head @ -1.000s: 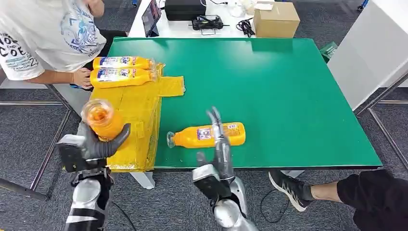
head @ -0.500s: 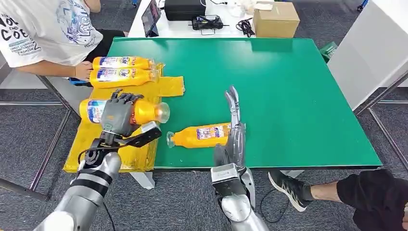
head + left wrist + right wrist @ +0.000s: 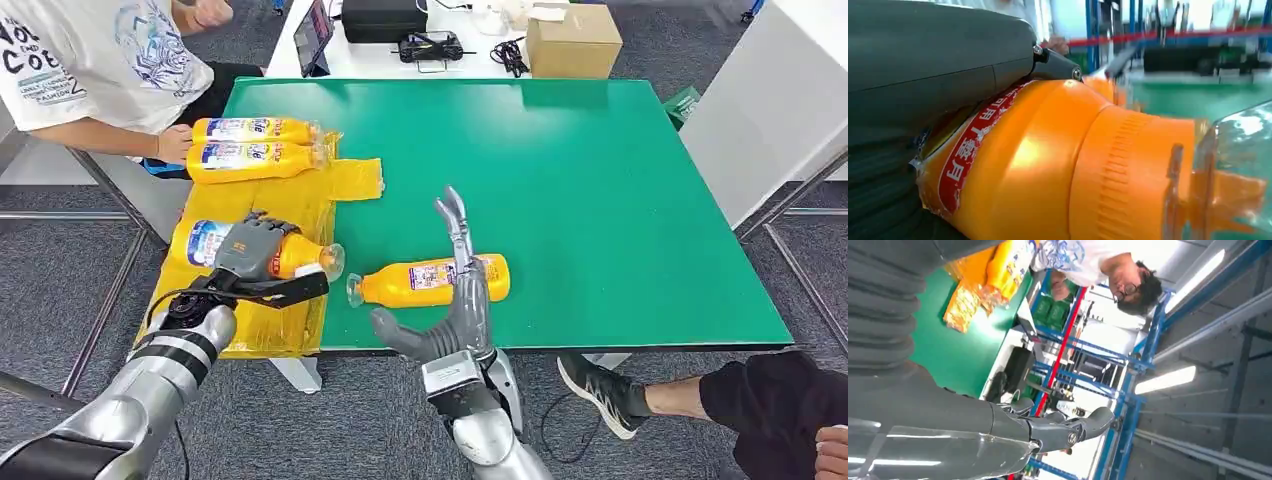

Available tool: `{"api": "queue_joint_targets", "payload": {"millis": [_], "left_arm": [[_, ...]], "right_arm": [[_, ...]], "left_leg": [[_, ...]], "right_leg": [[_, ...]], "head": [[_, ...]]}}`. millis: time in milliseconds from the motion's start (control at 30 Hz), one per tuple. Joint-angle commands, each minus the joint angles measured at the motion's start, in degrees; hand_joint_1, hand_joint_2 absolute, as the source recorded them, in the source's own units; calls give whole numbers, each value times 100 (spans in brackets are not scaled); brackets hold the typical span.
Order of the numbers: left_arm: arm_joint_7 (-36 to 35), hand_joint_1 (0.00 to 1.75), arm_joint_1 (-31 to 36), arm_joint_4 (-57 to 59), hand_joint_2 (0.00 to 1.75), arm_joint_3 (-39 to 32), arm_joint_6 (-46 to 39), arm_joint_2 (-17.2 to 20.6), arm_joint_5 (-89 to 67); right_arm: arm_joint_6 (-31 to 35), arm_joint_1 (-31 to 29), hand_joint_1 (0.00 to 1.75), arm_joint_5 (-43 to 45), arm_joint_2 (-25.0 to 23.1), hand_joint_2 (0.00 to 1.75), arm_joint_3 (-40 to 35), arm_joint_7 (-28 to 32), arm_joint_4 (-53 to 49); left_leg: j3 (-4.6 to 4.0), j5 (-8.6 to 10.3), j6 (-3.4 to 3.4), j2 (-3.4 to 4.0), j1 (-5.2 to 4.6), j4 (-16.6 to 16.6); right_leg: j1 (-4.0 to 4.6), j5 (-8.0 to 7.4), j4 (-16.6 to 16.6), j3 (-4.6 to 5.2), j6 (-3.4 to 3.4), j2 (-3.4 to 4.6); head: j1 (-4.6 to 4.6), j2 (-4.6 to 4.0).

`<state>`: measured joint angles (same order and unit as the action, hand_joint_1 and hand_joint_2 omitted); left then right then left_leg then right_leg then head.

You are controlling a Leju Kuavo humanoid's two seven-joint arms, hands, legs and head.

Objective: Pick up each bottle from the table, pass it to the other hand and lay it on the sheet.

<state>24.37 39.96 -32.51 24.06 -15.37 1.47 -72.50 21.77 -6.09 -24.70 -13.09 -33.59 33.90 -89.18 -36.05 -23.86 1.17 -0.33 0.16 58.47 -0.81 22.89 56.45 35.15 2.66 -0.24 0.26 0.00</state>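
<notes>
My left hand (image 3: 252, 256) grips an orange bottle (image 3: 300, 257) lying low over the yellow sheet (image 3: 290, 210), cap toward the table's middle; the left wrist view shows this bottle (image 3: 1058, 165) close up against the hand (image 3: 933, 65). Two more orange bottles (image 3: 255, 130) (image 3: 250, 160) lie side by side at the sheet's far end. Another orange bottle (image 3: 430, 281) lies on the green table (image 3: 600, 200) near the front edge. My right hand (image 3: 452, 300) stands open just in front of it, fingers raised and thumb out to the left, holding nothing.
A person in a white shirt (image 3: 90, 60) sits at the table's far left, one hand (image 3: 172, 146) by the sheet's bottles. A cardboard box (image 3: 573, 38), a tablet and cables lie beyond the table. Someone's shoe and leg (image 3: 640, 395) are at the front right.
My left hand has turned the bottle from upright to lying and lowered it toward the sheet. My right hand rose over the table bottle, then drew back a little with its thumb spread.
</notes>
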Motion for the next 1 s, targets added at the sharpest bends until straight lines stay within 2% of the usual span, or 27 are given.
{"api": "queue_joint_targets", "payload": {"millis": [33,67,133,533,567,600,633,667,700,800,833,1000], "left_arm": [[79,175,702,1204,175,470,787,327,160],[96,175,730,1256,175,396,985,331,295],[59,175,743,1295,175,431,1184,377,313],[79,175,442,1438,175,599,1714,399,465],[85,112,426,1439,175,700,1732,415,414],[93,47,418,1457,175,706,1777,402,448],[105,0,405,1458,175,699,1817,394,484],[125,0,368,1447,175,724,1902,377,536],[177,0,321,1442,0,621,1977,344,691],[177,0,285,1446,0,629,1978,328,690],[199,0,256,1413,0,551,2037,318,817],[548,0,128,1334,0,120,2688,325,1662]], "right_arm": [[-169,-363,0,43,195,175,-307,-3,730],[-164,-378,0,48,184,175,-308,-9,793],[-239,-400,0,78,179,175,-328,-33,874],[-435,-459,0,162,128,175,-453,-24,1160],[-453,-469,0,171,120,175,-469,-20,1197],[-460,-486,0,174,117,175,-480,-20,1231],[-473,-490,0,179,115,175,-487,-20,1248],[-517,-499,0,209,110,175,-477,-30,1283],[-524,-502,0,212,104,175,-472,-32,1304],[-525,-499,0,212,108,175,-471,-32,1311],[-531,-503,0,212,104,175,-466,-32,1327],[-580,-562,0,232,72,175,-512,-35,1456]], "left_leg": [[15,-5,-5,10,5,-3],[50,-20,-12,19,11,-2],[16,-5,-5,11,6,-2],[26,-7,-5,16,4,-6],[59,-20,-10,27,9,-8],[35,-9,-6,21,3,-9],[53,-14,-9,28,5,-13],[44,-13,-8,24,7,-10],[38,-8,-6,19,3,-13],[69,-17,-9,28,6,-18],[38,-7,-4,15,2,-11],[53,-8,-4,16,0,-16]], "right_leg": [[6,1,-4,-13,-7,10],[12,13,-3,-45,-19,18],[7,2,-4,-14,-8,10],[3,3,-5,-23,-8,15],[9,12,-7,-53,-17,25],[3,4,-5,-29,-10,19],[5,7,-9,-45,-14,26],[7,5,-10,-39,-12,22],[3,3,-9,-33,-10,18],[6,9,-16,-62,-15,26],[2,3,-7,-33,-7,14],[-1,2,-11,-49,-9,22]], "head": [[0,0],[-2,0],[0,0],[0,0],[0,0],[0,0],[0,0],[0,0],[0,0],[-2,0],[2,0],[-2,0]]}}
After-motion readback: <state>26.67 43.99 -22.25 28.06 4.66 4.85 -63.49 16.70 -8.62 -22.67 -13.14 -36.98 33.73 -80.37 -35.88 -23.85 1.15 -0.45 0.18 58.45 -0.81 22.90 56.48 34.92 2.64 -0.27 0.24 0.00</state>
